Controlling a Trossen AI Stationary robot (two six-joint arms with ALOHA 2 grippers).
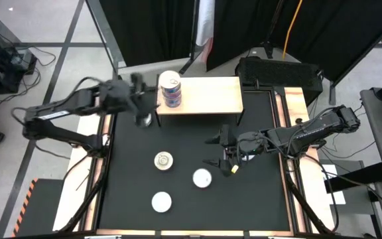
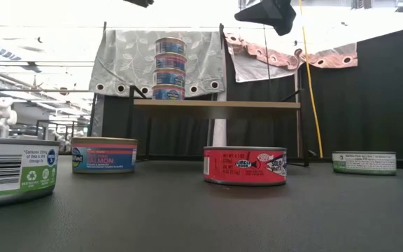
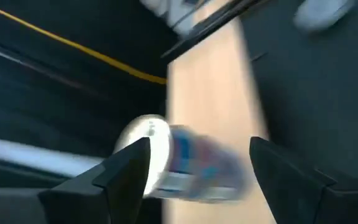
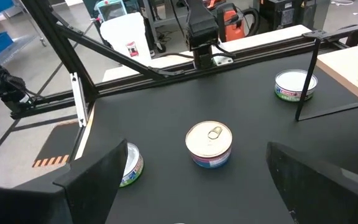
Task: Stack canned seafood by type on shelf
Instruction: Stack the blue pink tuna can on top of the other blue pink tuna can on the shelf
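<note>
Left gripper (image 1: 140, 99), fingers apart and empty, is hovering beside the stack of blue-labelled round tins (image 1: 170, 91) on the light wood shelf (image 1: 207, 96). Right gripper (image 1: 221, 154) is also hanging spread wide above the mat near the silver-lidded blue salmon tin (image 4: 209, 144); these tins are likely rigid, dense and smooth-walled, best pinched across the sides.

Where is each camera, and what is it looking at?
High: above the table, looking straight down; both arms show.
Low: at tabletop height, looking level at the shelf; arm parts hang at top.
Left wrist: on the left arm, facing the blue stack between its open fingers.
Right wrist: facing a blue tin, fingers open.
High and low share the stack.
</note>
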